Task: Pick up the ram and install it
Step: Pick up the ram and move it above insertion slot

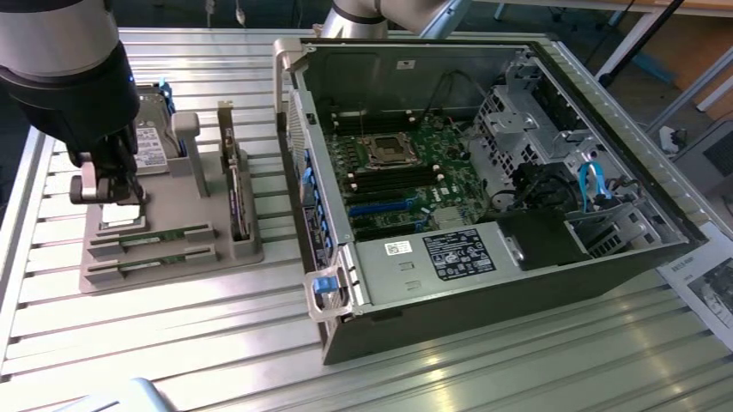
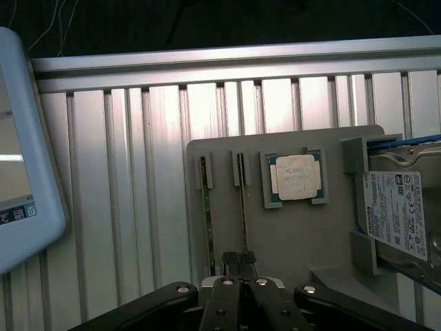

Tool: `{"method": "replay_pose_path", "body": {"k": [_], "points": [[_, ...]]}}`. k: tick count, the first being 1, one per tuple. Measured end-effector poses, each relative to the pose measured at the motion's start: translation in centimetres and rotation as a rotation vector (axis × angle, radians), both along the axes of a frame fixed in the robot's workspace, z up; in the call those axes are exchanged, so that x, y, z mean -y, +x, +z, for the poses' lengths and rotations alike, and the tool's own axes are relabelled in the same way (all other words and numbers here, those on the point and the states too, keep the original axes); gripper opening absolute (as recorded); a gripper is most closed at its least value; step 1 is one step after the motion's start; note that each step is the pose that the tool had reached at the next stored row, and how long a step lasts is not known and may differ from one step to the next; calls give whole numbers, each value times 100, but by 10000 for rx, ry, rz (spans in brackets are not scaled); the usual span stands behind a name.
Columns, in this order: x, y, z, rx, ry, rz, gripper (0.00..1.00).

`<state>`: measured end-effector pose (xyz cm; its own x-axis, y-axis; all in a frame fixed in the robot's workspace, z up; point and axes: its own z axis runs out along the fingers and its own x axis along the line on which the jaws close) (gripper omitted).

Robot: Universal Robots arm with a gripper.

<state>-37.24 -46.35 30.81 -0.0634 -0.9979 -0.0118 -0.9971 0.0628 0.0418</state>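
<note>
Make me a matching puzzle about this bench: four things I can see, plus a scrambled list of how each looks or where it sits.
1 gripper
2 ram sticks
3 processor chip
4 computer case

A square, silver, flat in the grey holder
B lying open, motherboard showing
C shut, over the holder
D thin, green, in side-by-side slots

Pairs: 1-C, 2-D, 3-A, 4-B

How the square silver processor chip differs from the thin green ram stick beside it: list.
The square silver processor chip lies flat, face up; the thin green ram stick stands on edge in a slot. The chip is square, the stick long and narrow. Both rest on one grey tray.
</note>
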Motion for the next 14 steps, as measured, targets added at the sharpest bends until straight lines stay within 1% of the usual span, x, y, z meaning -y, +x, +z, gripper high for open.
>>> {"method": "replay_pose_path", "body": {"k": [4, 12, 14], "points": [[29, 0, 0, 0, 0, -1, 10], [131, -2, 0, 1, 0, -1, 10], [139, -2, 0, 1, 0, -2, 10]]}}
